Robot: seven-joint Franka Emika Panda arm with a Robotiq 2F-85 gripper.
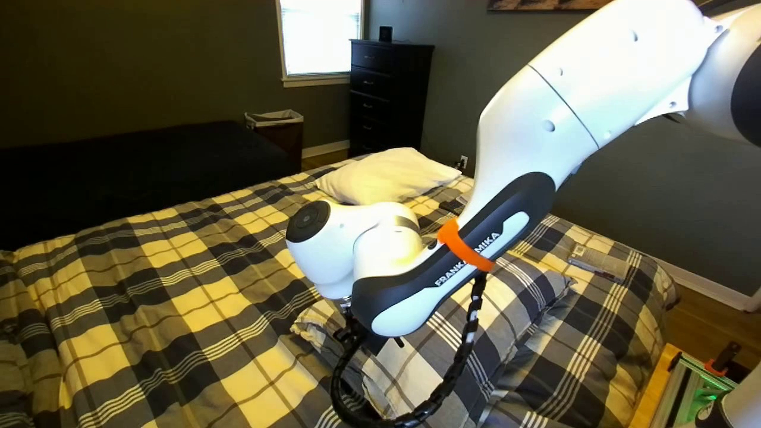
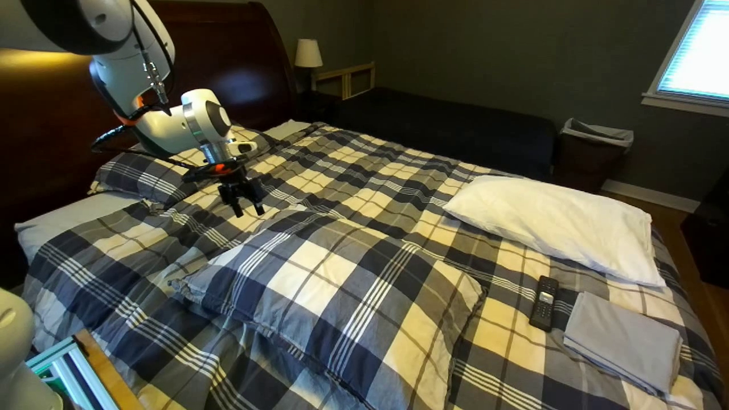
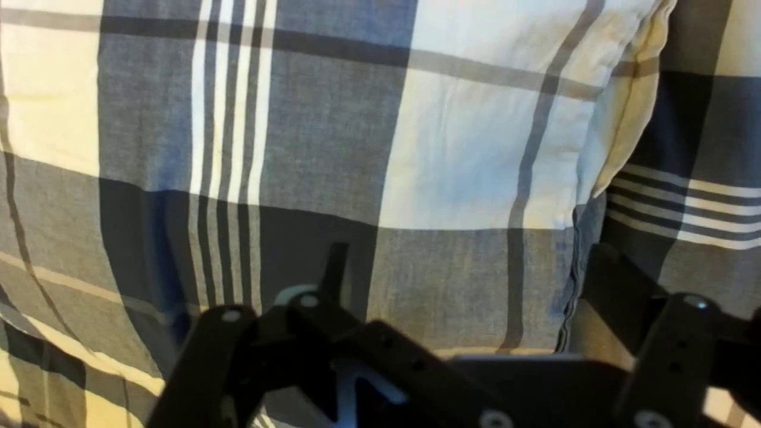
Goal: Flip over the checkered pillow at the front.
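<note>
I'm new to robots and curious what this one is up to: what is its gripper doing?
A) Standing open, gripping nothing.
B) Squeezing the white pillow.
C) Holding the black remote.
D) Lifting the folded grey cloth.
A, since in an exterior view the gripper hangs with nothing in it, and in the wrist view its fingers stand wide apart, the checkered pillow showing beyond them.

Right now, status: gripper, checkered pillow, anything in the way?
Gripper open, holding nothing. Checkered pillow lying on the bedspread, ungripped. Remote past pillow's far side from gripper; might obstruct a flip that way.
</note>
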